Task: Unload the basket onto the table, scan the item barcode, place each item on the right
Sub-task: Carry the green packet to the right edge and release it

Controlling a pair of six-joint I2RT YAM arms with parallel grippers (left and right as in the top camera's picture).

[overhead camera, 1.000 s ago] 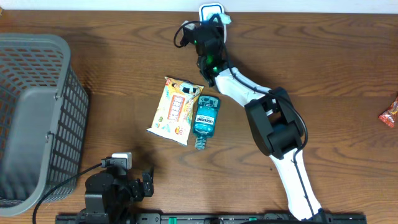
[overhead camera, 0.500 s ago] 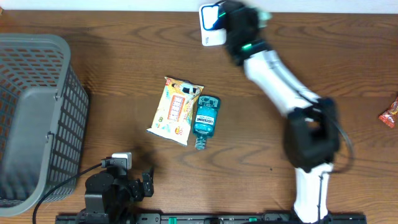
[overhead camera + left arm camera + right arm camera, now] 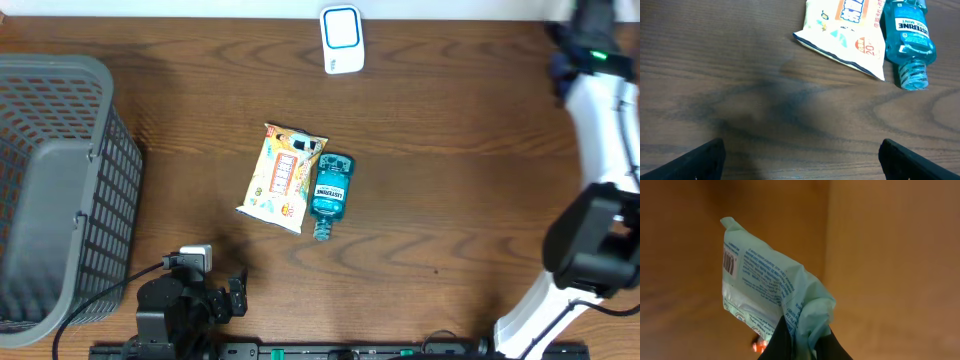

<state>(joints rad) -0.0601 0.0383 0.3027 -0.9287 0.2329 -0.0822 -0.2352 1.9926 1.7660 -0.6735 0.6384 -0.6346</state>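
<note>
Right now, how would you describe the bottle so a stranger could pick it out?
Start at the grey basket on the left of the table and look right to the two items lying mid-table. The bottle is the right-hand one, against a packet: see-through blue with a label, whereas the packet is flat and cream-orange.

Overhead view bright and even, soft shadow beside the grey basket (image 3: pixel 60 180), right arm (image 3: pixel 603 100) slightly motion-blurred, left wrist view sharp, broad dim shadow across the wooden table (image 3: pixel 700 60), right wrist view warm orange, background out of focus, pale green packet (image 3: pixel 765 287) crisp.
</note>
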